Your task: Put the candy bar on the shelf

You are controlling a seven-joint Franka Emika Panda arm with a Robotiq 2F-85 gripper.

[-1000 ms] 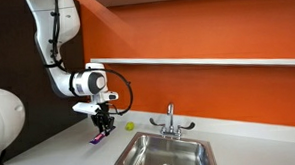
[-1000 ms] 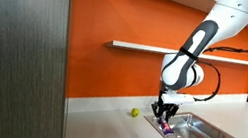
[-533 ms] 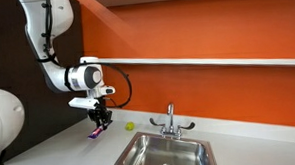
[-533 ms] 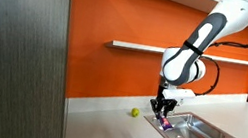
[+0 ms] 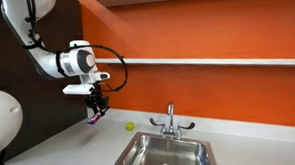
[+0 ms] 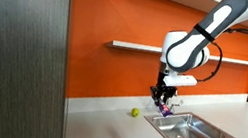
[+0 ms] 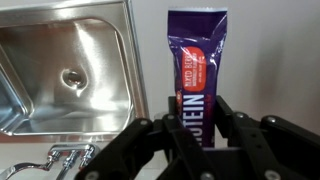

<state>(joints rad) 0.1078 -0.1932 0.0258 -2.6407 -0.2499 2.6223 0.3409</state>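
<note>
Fingers: black fingers [image 7: 228, 128] clamped on the upper end of the flat purple-wrapped candy bar [image 7: 197, 60].
Candy bar: held in the air, clear of the pale grey worktop [image 5: 65, 151]; in an exterior view, left of the steel sink [image 5: 165, 150].
Shelf: long thin white shelf [image 5: 207, 61] on the orange wall, higher than the bar, apart from it.
Ball: small yellow-green ball [image 6: 135, 111] on the worktop near the wall.
</note>
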